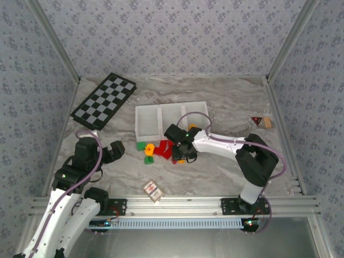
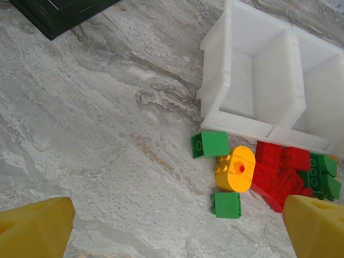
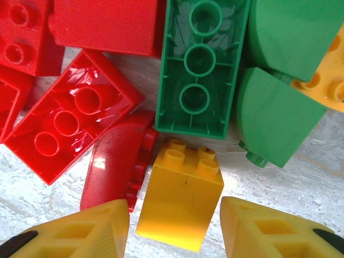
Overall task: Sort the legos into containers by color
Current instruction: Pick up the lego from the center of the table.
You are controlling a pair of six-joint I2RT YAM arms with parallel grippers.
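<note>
legos: right side of the pile buried under the right gripper from above | tray: right end chopped by left wrist frame | far-right bits: too tiny to call

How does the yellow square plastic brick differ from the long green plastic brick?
The yellow square plastic brick shows its studs; the long green plastic brick lies underside up, tubes showing. Yellow sits between the right pincer fingers; green lies beyond them. Both lie on the marble table.
</note>
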